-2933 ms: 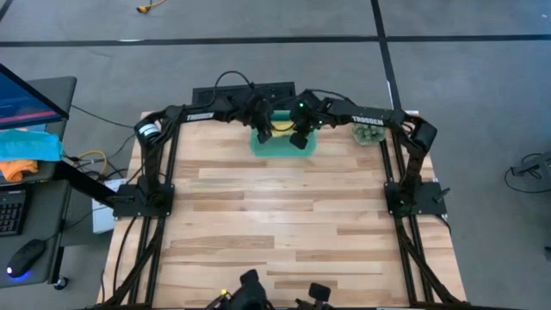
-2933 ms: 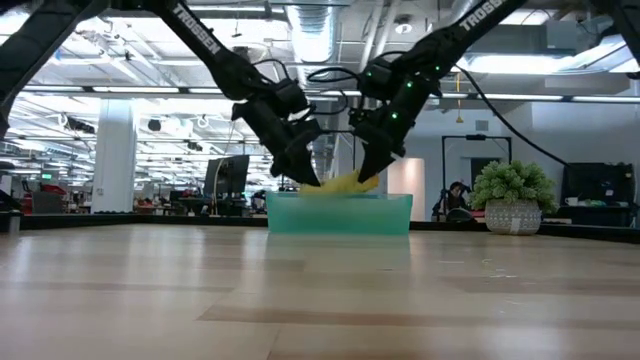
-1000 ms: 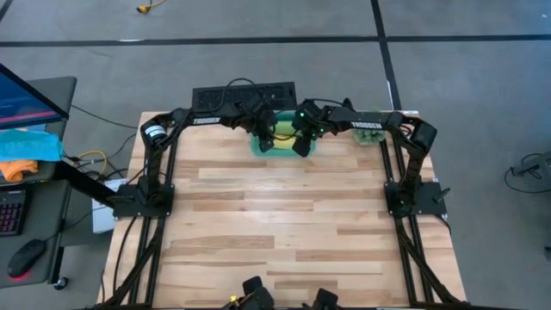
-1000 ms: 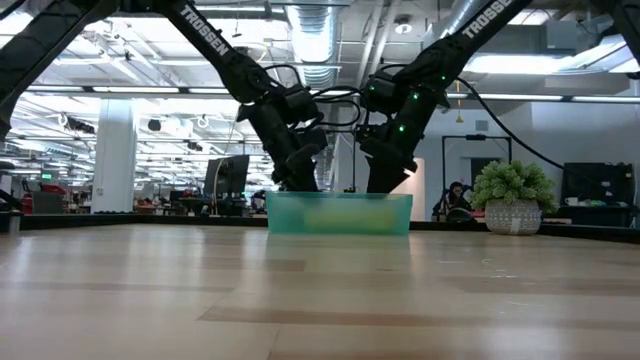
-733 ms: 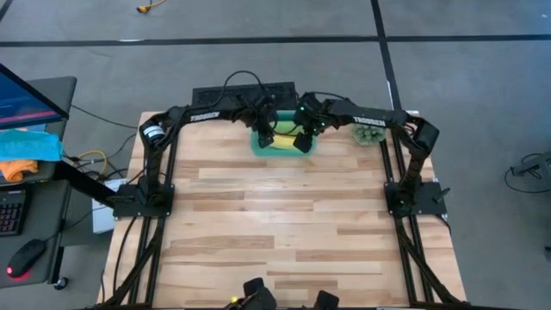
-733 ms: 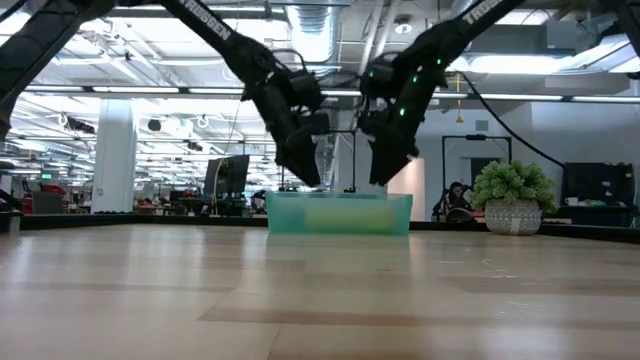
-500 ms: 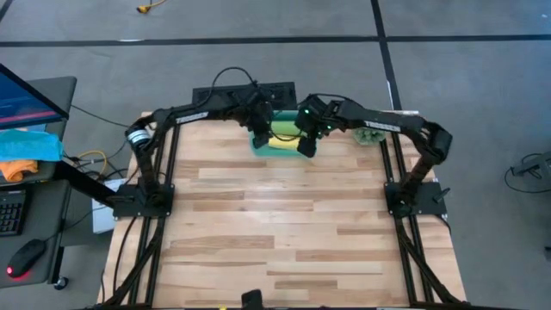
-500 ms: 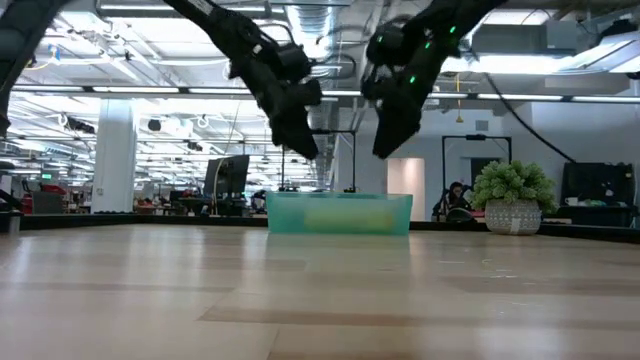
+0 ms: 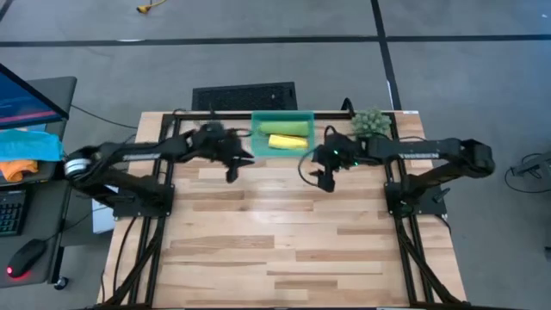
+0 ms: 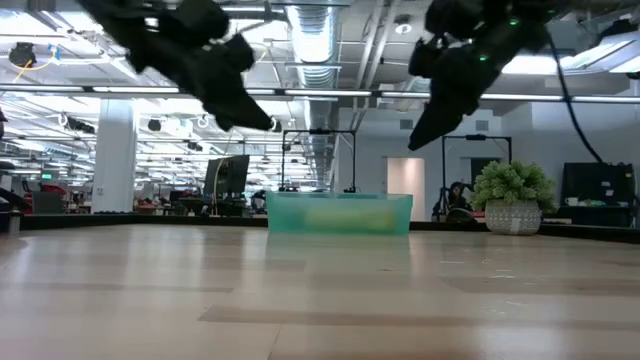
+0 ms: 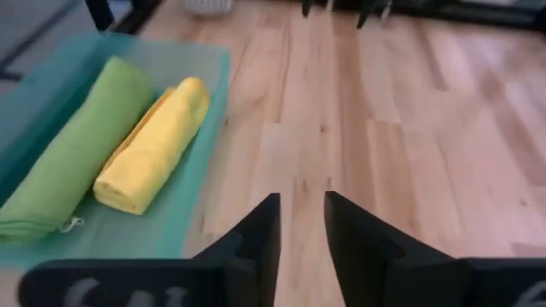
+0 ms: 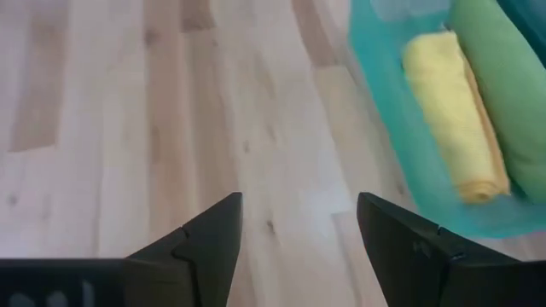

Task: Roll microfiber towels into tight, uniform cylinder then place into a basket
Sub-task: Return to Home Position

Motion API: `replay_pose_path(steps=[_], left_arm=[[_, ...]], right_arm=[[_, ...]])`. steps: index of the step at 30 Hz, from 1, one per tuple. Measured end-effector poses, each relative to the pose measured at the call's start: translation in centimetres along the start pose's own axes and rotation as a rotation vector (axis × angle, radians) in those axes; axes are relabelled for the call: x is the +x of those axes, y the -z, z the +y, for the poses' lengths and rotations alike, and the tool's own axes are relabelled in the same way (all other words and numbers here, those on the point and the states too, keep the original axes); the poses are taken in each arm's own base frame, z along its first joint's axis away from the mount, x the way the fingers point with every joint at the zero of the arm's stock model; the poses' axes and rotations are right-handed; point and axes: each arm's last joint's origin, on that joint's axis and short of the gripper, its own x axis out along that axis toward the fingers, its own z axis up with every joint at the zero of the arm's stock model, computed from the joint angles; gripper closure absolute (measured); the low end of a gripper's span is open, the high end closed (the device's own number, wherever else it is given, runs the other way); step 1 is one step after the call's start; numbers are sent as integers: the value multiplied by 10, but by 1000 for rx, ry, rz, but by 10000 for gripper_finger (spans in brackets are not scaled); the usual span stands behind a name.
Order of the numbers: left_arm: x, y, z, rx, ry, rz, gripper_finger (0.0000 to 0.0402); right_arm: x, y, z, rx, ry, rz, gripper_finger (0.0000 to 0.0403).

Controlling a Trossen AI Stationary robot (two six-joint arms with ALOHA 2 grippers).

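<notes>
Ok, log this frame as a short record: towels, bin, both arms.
Towels: light green rolled microfiber towel and bright yellow rolled microfiber towel, side by side
Container: translucent teal plastic basket, holding both
Left end effector: empty, narrowly open, above wooden table, beside basket
Right end effector: empty, wide open, above table

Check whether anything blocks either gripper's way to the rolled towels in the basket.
Nothing visible does. The yellow towel and green towel already lie side by side inside the basket, uncovered. The left gripper and right gripper hang over bare table on either side, with only open wood between.
</notes>
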Motion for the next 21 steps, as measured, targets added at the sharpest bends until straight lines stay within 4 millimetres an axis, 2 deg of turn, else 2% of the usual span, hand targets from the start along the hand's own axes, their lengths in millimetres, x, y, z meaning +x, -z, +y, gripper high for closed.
replay_pose_path(steps=[5, 10, 17, 21], left_arm=[[-31, 25, -27, -1, 32, -107, 357], [-53, 56, -45, -19, 13, -208, 395], [-72, 94, -60, -58, 50, -290, 400], [-79, 109, -66, -77, 62, -348, 400]], right_arm=[[-6, 14, 20, -29, -47, -103, 148], [-13, 24, 35, -56, -94, -153, 148], [-25, 26, 55, -129, -162, -190, 148], [-37, 28, 57, -140, -176, -210, 148]])
